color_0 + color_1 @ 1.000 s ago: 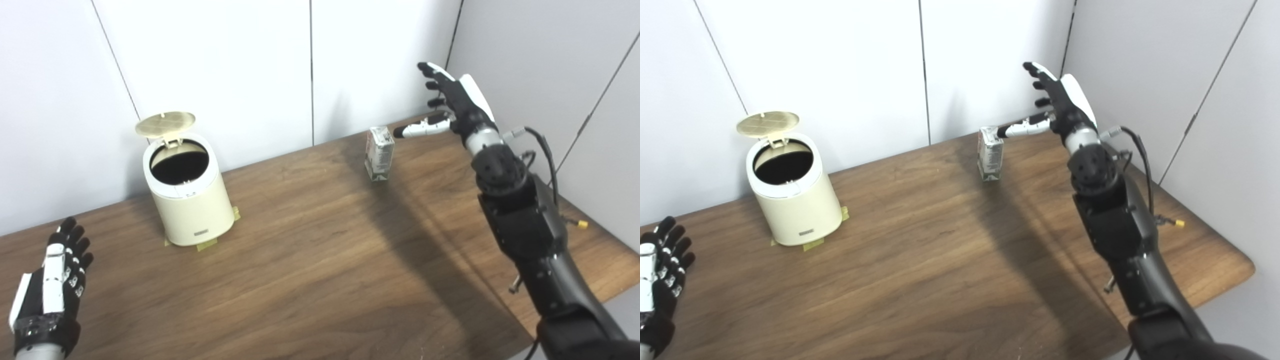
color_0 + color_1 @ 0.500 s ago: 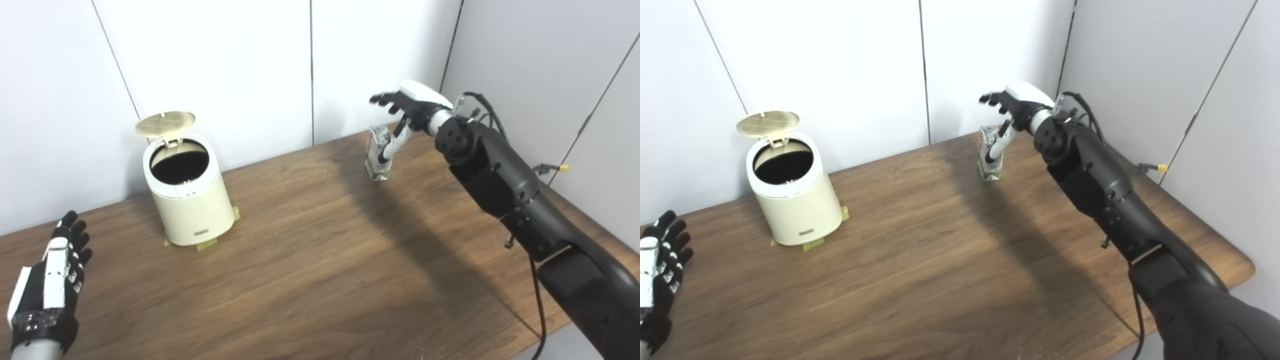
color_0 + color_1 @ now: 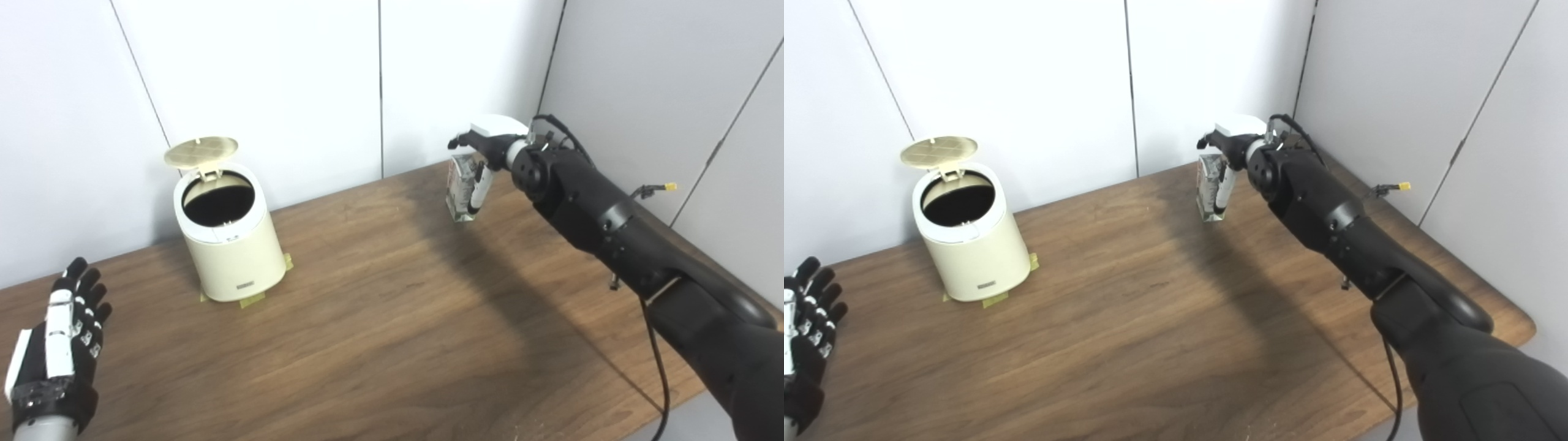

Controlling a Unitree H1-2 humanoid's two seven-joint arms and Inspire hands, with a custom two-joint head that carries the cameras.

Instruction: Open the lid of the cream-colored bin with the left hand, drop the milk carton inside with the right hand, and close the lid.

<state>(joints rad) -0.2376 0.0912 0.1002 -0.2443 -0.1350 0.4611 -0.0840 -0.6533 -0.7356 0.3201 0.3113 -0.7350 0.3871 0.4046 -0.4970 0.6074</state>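
Observation:
The cream-colored bin (image 3: 229, 245) stands at the table's back left with its round lid (image 3: 201, 152) tipped up and the dark inside showing. The milk carton (image 3: 459, 196) stands upright at the back right of the table. My right hand (image 3: 490, 144) is held over the carton's top: the fingers reach out above it and the thumb (image 3: 479, 187) lies against its near face. My left hand (image 3: 58, 349) rests low at the front left, well short of the bin, with its fingers spread and holding nothing.
The wooden table (image 3: 392, 318) is bounded by white wall panels behind and to the right. Yellow tape (image 3: 248, 300) sticks out under the bin's base. A cable with a yellow tip (image 3: 670, 185) hangs beside my right forearm.
My right hand swung from raised and spread beside the carton to over its top and brought its thumb against it. The left hand stayed nearly where it was. Bin and lid unchanged.

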